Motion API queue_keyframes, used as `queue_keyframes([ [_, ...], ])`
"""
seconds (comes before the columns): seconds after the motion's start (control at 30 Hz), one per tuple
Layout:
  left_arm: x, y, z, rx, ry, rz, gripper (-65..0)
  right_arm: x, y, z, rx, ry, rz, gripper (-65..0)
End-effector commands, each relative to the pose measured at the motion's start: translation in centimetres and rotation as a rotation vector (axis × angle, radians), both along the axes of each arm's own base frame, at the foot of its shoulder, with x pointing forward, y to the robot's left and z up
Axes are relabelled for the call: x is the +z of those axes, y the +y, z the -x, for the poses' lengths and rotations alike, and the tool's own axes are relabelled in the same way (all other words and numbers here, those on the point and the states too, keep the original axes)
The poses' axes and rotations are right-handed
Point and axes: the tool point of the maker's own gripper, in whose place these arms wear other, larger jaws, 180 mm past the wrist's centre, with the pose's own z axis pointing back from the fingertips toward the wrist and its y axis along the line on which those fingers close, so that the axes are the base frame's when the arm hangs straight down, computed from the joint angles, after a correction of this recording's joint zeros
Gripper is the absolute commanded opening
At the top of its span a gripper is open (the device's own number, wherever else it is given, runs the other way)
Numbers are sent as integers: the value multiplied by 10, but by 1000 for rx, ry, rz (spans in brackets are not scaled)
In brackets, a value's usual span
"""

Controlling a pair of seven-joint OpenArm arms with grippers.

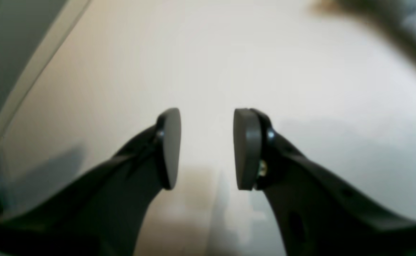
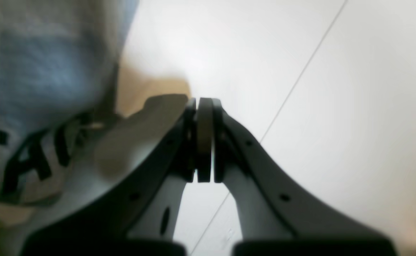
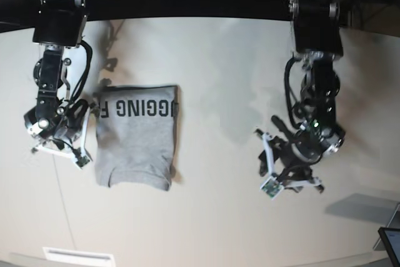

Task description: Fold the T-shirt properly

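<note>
The heather-grey T-shirt [image 3: 134, 136] lies folded into a tall rectangle at the table's left, black lettering face up along its far edge. In the right wrist view it [image 2: 33, 106] fills the left side, blurred, letters showing. My right gripper [image 2: 204, 138] is shut with nothing visible between the pads; it hangs just left of the shirt's upper left corner [image 3: 86, 112]. My left gripper [image 1: 207, 149] is open and empty over bare table, well to the right of the shirt [image 3: 265, 154]. A blurred grey edge [image 1: 406, 21] at the left wrist view's top right may be the shirt.
The cream table [image 3: 219, 217] has a thin seam line [image 2: 300, 78]. Its edge [image 1: 33, 67] runs along the left of the left wrist view. A white strip [image 3: 75, 256] lies at the front left. A dark screen corner [image 3: 390, 242] shows at the front right.
</note>
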Motion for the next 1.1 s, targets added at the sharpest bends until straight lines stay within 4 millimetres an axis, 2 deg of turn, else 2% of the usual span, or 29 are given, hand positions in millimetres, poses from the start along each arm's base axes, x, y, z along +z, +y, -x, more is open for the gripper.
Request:
queue_keyframes([
  [0.0, 26, -8, 3, -26, -92, 31, -411, 24, -1, -17, 25, -86, 40, -649],
  [0.07, 23, 5, 33, 14, -114, -10, -411, 34, -2, -19, 60, -151, 112, -649],
  [0.1, 21, 5, 45, 13, -128, -16, -413, 39, -3, -19, 72, -182, 144, -649],
  [0.17, 3, 4, 67, 12, -123, 6, -428, 47, 3, -18, 82, -240, 161, -649],
  [0.2, -4, 4, 76, 14, -126, 16, -460, 51, -1, -14, 60, -265, 159, -649],
  [0.3, -27, 3, 112, 49, -130, 109, -650, 72, -10, 2, -15, -390, 105, -649],
  [0.37, -29, 3, 132, 87, -171, 210, -650, 75, -9, 13, -24, -434, 75, -649],
  [0.5, -17, -7, 169, 135, -306, 417, -650, 67, -6, 41, -46, -450, 35, -649],
  [0.63, -10, -19, 203, 105, -357, 519, -650, 61, -24, 68, -123, -463, 10, -649],
  [0.77, -7, -15, 223, 149, -356, 609, -650, 56, -46, 100, -220, -511, -97, -649],
  [0.87, -9, -13, 231, 173, -344, 633, -650, 55, -62, 125, -276, -544, -135, -649],
  [1.07, -16, -15, 245, 186, -307, 655, -650, 61, -80, 176, -324, -615, -185, -649],
])
